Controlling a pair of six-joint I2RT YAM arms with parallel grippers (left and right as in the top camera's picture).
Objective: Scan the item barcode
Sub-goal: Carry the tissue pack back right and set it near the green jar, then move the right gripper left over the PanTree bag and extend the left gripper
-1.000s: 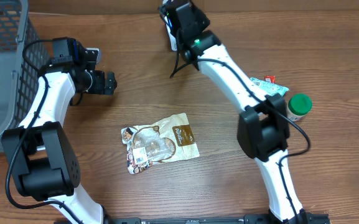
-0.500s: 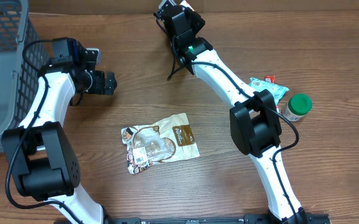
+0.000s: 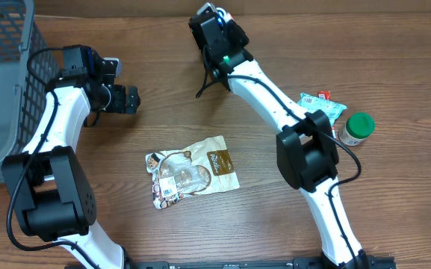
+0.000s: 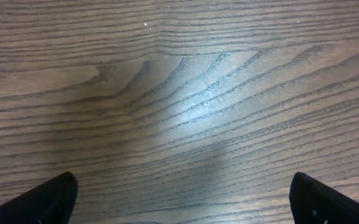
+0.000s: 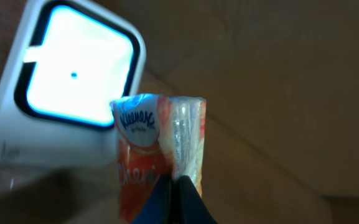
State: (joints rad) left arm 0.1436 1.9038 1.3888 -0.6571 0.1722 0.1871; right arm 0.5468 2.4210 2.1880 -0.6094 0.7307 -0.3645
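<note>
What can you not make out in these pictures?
- Barcode: right wrist view shows only the packet's logo front.
- Scanner: overhead, the right gripper mostly covers it.
- Left gripper: left wrist view, fingers cut by the bottom edge.
- Teal wrapper: overhead, print too small.

Tissue packet: small, plastic-wrapped, orange-red and white, blue oval logo near top. Stands upright, slightly tilted, lower end pinched in closed right pincer. Sits just in front of scanner, overlapping its lower right corner in wrist view.

Scanner: white rounded-square housing, dark bezel, window glowing bright white-blue, small blue dot inside.
</note>
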